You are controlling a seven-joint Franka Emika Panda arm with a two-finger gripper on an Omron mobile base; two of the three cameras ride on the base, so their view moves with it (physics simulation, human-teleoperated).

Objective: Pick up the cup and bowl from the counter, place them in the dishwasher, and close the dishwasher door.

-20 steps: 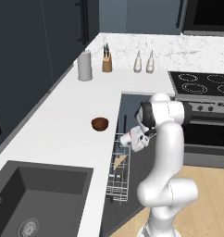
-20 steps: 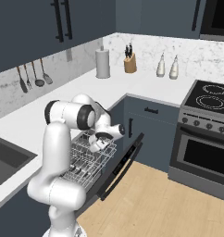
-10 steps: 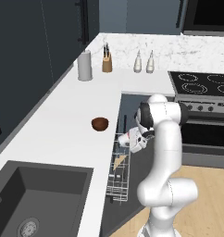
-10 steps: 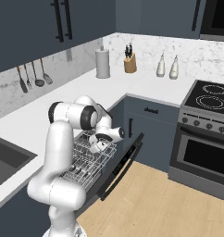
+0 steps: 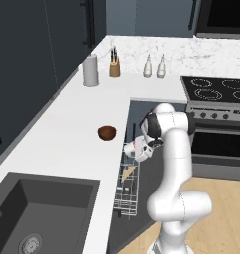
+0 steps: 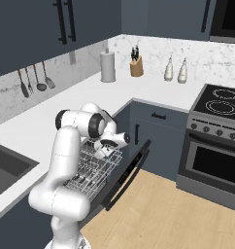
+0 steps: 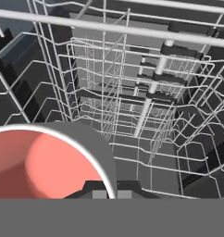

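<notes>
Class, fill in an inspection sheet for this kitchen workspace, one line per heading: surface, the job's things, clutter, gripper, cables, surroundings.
Surface: white counter, L-shaped, marbled backsplash.
Job's things: bowl on the counter near its edge; cup in the gripper, over the dishwasher rack; dishwasher door open.
Clutter: grey canister, knife block, two white shakers at the back of the counter.
Gripper: gripper shut on the cup's rim, over the rack.
Cables: nothing seen.
Surroundings: sink, oven, hanging utensils.
</notes>
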